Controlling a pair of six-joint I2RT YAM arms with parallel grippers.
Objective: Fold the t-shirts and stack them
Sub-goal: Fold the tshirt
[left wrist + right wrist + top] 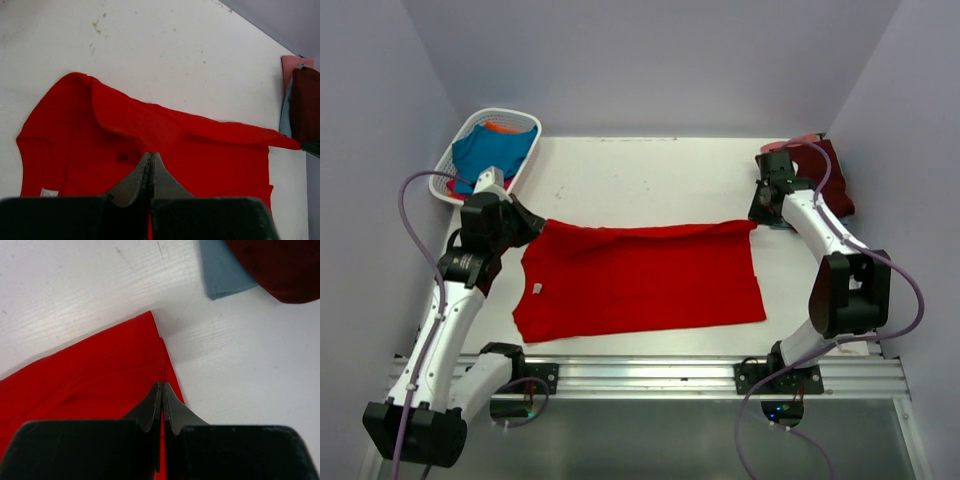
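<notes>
A large bright red t-shirt (640,278) lies spread across the table's middle, its far edge lifted and folded towards the front. My left gripper (532,222) is shut on the red t-shirt's far left corner; the wrist view shows the jaws (150,155) pinching red cloth (150,125). My right gripper (757,218) is shut on the far right corner, the jaws (162,386) closed on the red cloth (100,375). A dark maroon t-shirt (835,175) lies folded at the far right on pale blue (222,275) and pink (295,62) ones.
A white lattice basket (455,160) at the far left holds a teal blue shirt (490,150) and an orange one (502,127). The table's front edge has a metal rail (650,375) with both arm bases.
</notes>
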